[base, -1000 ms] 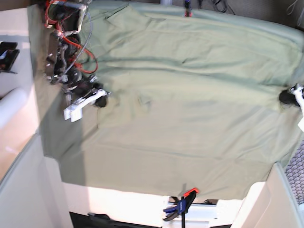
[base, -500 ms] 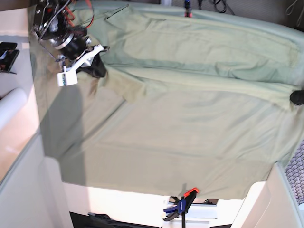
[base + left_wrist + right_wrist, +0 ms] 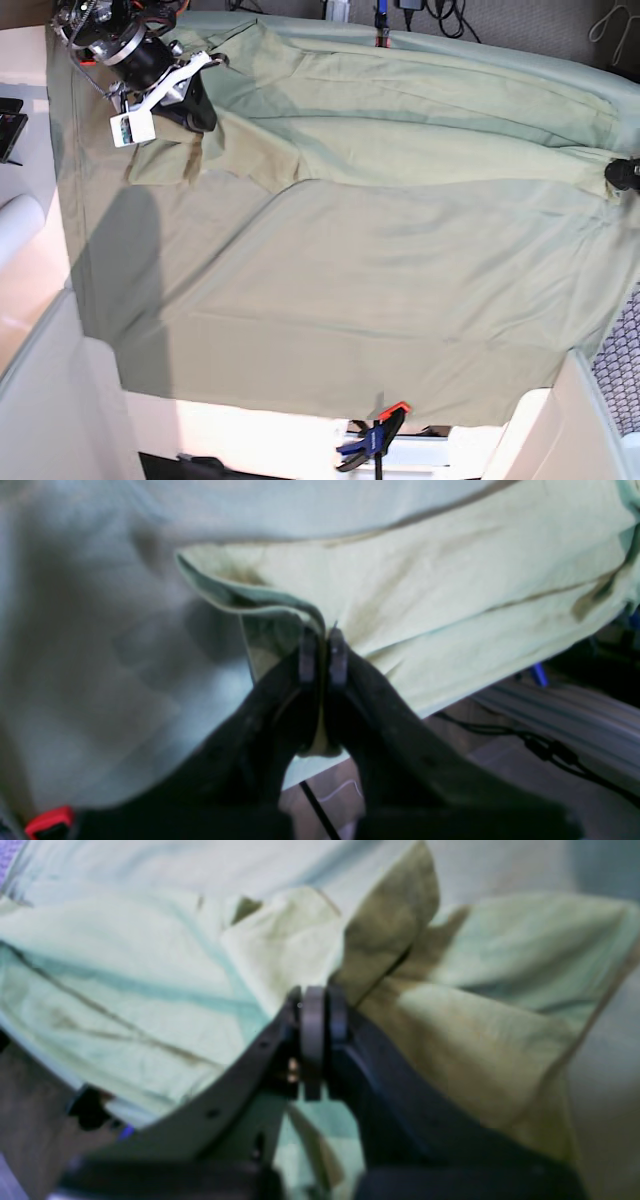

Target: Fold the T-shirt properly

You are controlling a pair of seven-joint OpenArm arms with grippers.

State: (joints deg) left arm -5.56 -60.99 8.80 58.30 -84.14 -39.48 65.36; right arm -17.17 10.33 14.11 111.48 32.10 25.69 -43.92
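Left wrist view: my left gripper point(image 3: 322, 652) is pinching a raised fold of the T-shirt point(image 3: 425, 580), jaws pressed together with a thin layer of pale yellow-green cloth running down between them; the fold's edge is curling away toward 10 o'clock, and the smoother grey-green table cloth point(image 3: 100, 655) is lying beneath it at 9 o'clock. A red clamp handle point(image 3: 47, 820) is showing at 7 o'clock, and a dark cable point(image 3: 545, 750) is trailing off the table's edge at 4 o'clock. Right wrist view: my right gripper point(image 3: 317, 1015) is clamping a bunched peak of the T-shirt point(image 3: 125, 970), the cloth rising in a darker olive crease toward 1 o'clock and spreading in wrinkles to 9 o'clock and 3 o'clock. Base view, nearest first: a blue and orange clamp point(image 3: 375, 435) is gripping the table cloth point(image 3: 380, 330) at 6 o'clock on the table's edge; the T-shirt point(image 3: 400, 120) is lying across the far half of the cloth, stretched between my two arms. My right gripper point(image 3: 195, 100) is holding its corner at 10 o'clock, with wires and a white part behind it, and my left gripper point(image 3: 622, 175) is holding the opposite end at 3 o'clock, mostly cut off by the frame.
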